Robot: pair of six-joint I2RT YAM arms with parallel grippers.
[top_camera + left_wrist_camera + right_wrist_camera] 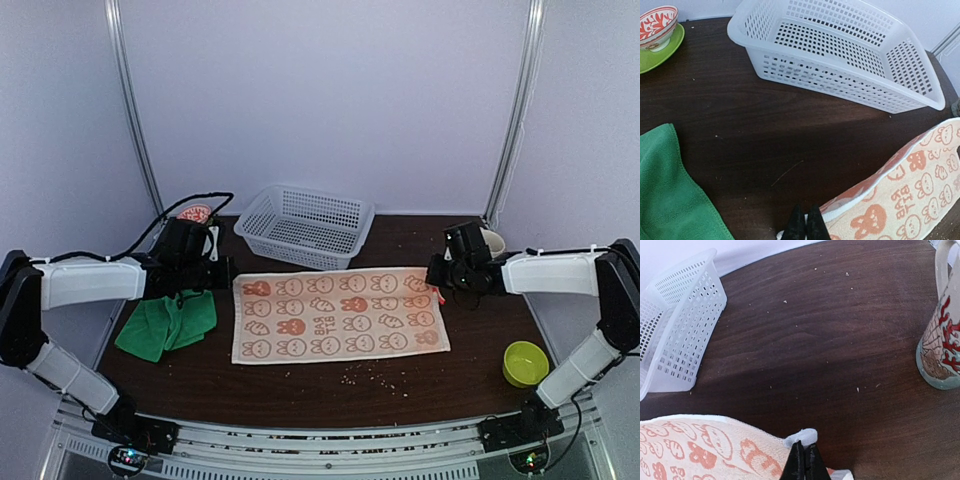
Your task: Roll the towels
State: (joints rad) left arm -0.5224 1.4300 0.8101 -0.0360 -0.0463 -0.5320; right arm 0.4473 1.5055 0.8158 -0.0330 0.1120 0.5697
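The cream towel (340,314) with orange cartoon prints lies spread flat mid-table. My left gripper (212,270) is shut on its far left corner, seen in the left wrist view (805,224) with the towel (900,200) lifted slightly along its edge. My right gripper (440,272) is shut on the far right corner; in the right wrist view (804,460) the white hem bunches between my fingertips and the towel (705,447) runs off left. The green towel (166,323) lies crumpled at the left, under my left arm, also in the left wrist view (667,200).
A white plastic basket (304,225) stands behind the cream towel. A patterned bowl on a green saucer (196,214) is at back left, a patterned mug (942,340) at back right, a lime bowl (525,362) at front right. Crumbs (375,373) lie near the front.
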